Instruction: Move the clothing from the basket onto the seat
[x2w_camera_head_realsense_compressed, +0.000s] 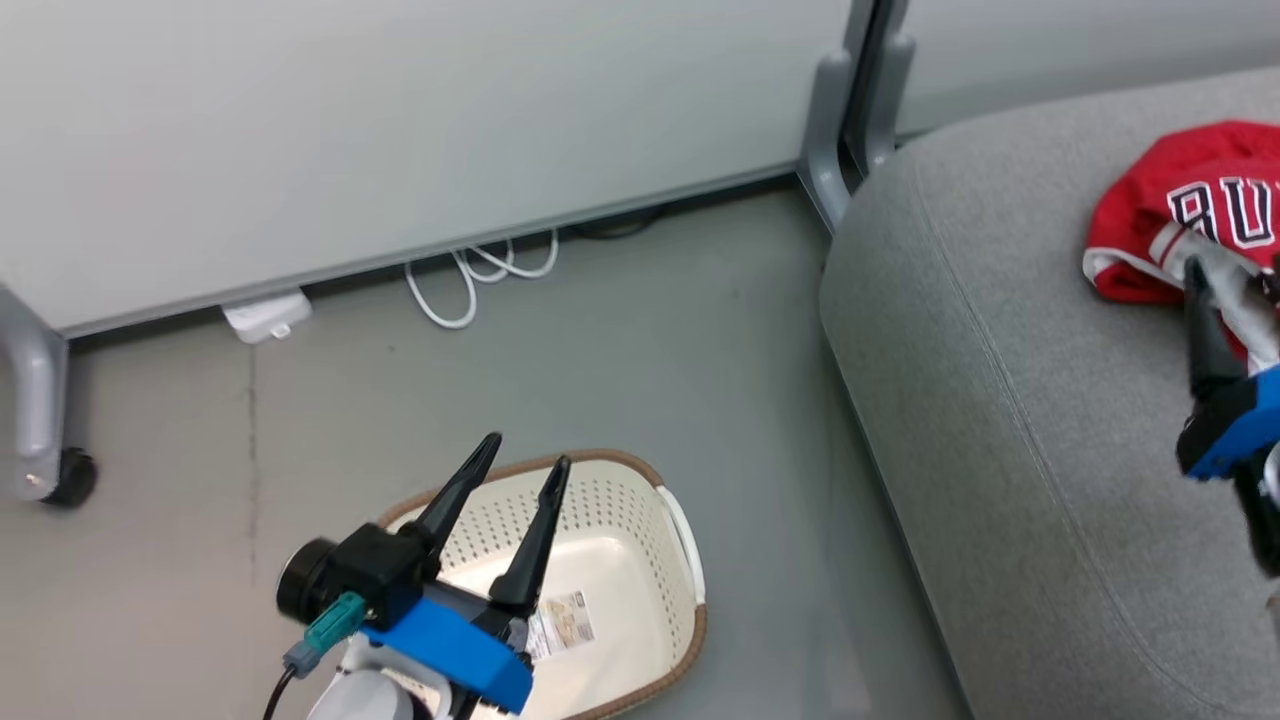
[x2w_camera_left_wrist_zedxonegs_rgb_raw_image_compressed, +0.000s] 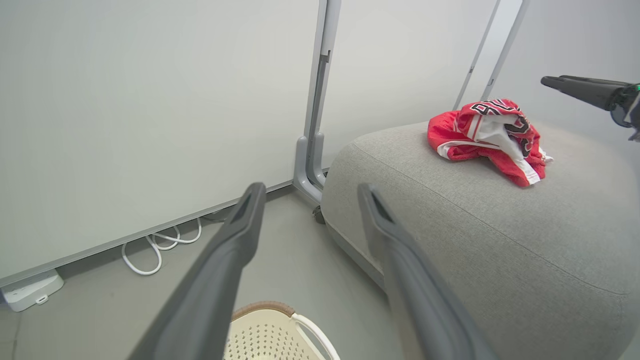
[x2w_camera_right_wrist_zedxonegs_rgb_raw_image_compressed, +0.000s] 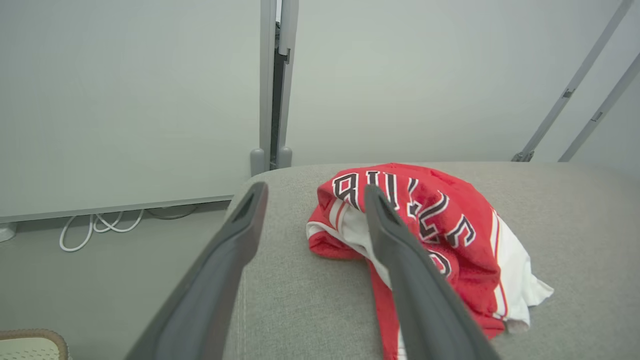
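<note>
The clothing (x2w_camera_head_realsense_compressed: 1180, 210) lies in a crumpled red-and-white heap with dark lettering on the light-grey seat (x2w_camera_head_realsense_compressed: 1000, 400). The same clothing (x2w_camera_right_wrist_zedxonegs_rgb_raw_image_compressed: 440, 225) sits just beyond and to the right of my right gripper (x2w_camera_right_wrist_zedxonegs_rgb_raw_image_compressed: 316, 187), which is open with bare seat (x2w_camera_right_wrist_zedxonegs_rgb_raw_image_compressed: 300, 300) showing between its fingers. At the head view's right edge, the right gripper (x2w_camera_head_realsense_compressed: 1215, 280) hovers beside the heap. My left gripper (x2w_camera_head_realsense_compressed: 527, 450) is open above the cream basket (x2w_camera_head_realsense_compressed: 600, 500), which holds a paper label. The left wrist view shows the left gripper (x2w_camera_left_wrist_zedxonegs_rgb_raw_image_compressed: 311, 189) open, the clothing (x2w_camera_left_wrist_zedxonegs_rgb_raw_image_compressed: 490, 137) on the seat (x2w_camera_left_wrist_zedxonegs_rgb_raw_image_compressed: 500, 235), and the basket (x2w_camera_left_wrist_zedxonegs_rgb_raw_image_compressed: 265, 335) rim below.
A pale partition wall (x2w_camera_head_realsense_compressed: 400, 130) on grey legs with a castor (x2w_camera_head_realsense_compressed: 70, 478) stands behind. White cable loops (x2w_camera_head_realsense_compressed: 470, 280) and a power strip (x2w_camera_head_realsense_compressed: 265, 315) lie on the grey floor at its foot. A grey post (x2w_camera_head_realsense_compressed: 830, 130) stands by the seat's corner.
</note>
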